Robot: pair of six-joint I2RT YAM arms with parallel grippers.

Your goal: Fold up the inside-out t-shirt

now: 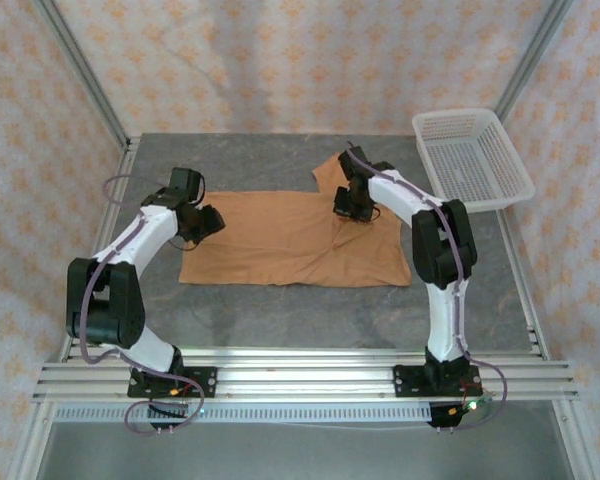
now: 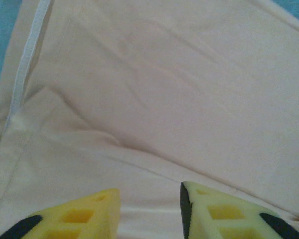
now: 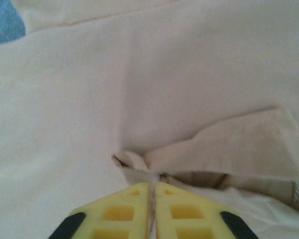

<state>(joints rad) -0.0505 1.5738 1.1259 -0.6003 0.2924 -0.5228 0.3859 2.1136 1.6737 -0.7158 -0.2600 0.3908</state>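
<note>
The orange-tan t-shirt (image 1: 285, 240) lies spread on the grey table, one sleeve reaching toward the back right. My left gripper (image 1: 212, 220) hovers at the shirt's left edge, open, its yellow fingers (image 2: 224, 211) apart over flat cloth (image 2: 164, 99) with nothing between them. My right gripper (image 1: 348, 208) sits at the shirt's upper right, nearly shut and starting to open just above a fold of the cloth (image 3: 152, 174), holding nothing. A raised flap of the shirt (image 3: 229, 149) lies just beyond its fingertips. The neck label is hidden.
A white plastic mesh basket (image 1: 472, 160) stands at the back right corner of the grey table (image 1: 280, 310). Metal frame posts and patterned walls enclose the table. Bare tabletop lies in front of the shirt.
</note>
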